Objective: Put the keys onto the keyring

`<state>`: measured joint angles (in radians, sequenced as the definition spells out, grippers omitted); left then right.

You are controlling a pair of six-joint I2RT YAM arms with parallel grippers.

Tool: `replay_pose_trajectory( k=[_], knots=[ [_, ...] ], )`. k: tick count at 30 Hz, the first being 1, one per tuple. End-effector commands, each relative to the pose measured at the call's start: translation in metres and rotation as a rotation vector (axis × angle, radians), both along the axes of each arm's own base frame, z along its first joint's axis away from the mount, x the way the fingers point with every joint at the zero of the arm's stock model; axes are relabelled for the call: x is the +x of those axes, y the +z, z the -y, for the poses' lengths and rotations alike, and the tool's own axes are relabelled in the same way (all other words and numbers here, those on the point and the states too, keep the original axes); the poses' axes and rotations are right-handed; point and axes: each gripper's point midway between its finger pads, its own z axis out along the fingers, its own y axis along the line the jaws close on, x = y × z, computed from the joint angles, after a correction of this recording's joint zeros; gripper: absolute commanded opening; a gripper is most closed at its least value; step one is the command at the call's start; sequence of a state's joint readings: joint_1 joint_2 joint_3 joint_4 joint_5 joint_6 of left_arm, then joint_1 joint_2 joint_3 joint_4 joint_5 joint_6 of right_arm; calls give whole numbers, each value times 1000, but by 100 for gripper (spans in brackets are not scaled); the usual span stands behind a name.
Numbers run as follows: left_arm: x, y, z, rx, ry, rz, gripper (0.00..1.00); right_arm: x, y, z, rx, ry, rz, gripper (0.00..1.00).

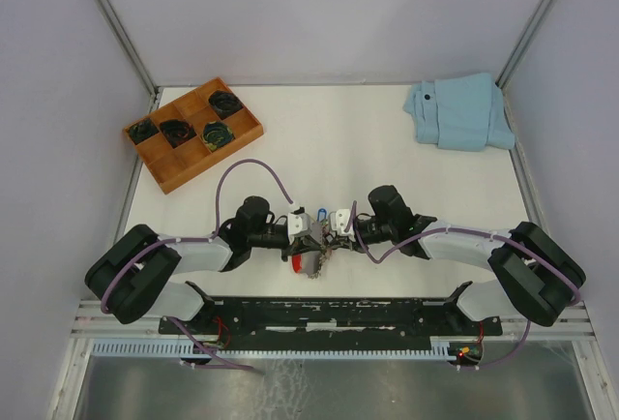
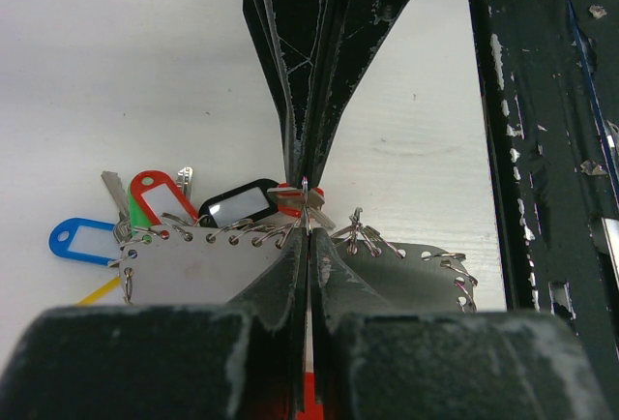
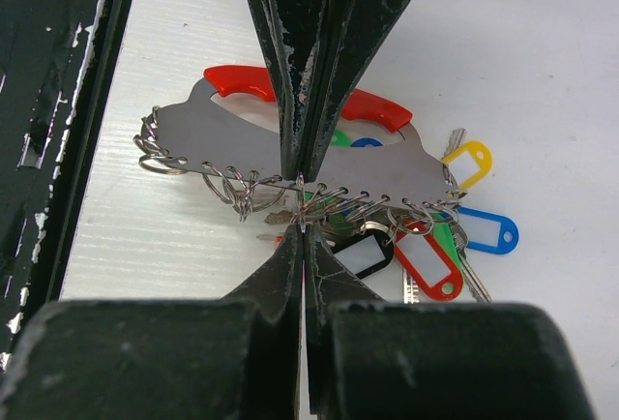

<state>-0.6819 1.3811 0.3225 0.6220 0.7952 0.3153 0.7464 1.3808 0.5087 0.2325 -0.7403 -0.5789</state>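
The keyring (image 1: 311, 254) is a grey plate (image 2: 208, 270) with a row of small wire rings and a red curved band (image 3: 242, 79), lying between the two arms. My left gripper (image 2: 308, 236) and right gripper (image 3: 303, 229) meet tip to tip, both shut on one small wire ring (image 3: 301, 197) at the plate's edge. The red-tagged key (image 3: 430, 265) and the green-tagged key (image 3: 447, 238) lie bunched at the plate's rings with blue (image 3: 488, 229), yellow (image 3: 469, 164) and black (image 3: 363, 255) tags. I cannot tell which rings the keys hang from.
A wooden compartment tray (image 1: 193, 135) with dark coiled items sits at the back left. A light blue folded cloth (image 1: 459, 110) lies at the back right. The black rail (image 1: 338, 314) runs along the near edge, close in front of the keyring.
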Motion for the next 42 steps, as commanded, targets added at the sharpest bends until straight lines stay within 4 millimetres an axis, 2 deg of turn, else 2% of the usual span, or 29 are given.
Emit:
replay_pose_trajectory(
  k=[1, 15, 26, 42],
  knots=[
    [9, 18, 8, -43, -26, 84, 3, 5, 22, -11, 68, 18, 46, 1],
    [9, 18, 9, -43, -28, 82, 3, 3, 25, -15, 90, 33, 38, 1],
    [12, 19, 7, -38, -7, 90, 3, 7, 17, -5, 35, -24, 31, 1],
    [10, 19, 8, -42, -18, 85, 3, 1, 23, -12, 72, 22, 17, 1]
  ],
)
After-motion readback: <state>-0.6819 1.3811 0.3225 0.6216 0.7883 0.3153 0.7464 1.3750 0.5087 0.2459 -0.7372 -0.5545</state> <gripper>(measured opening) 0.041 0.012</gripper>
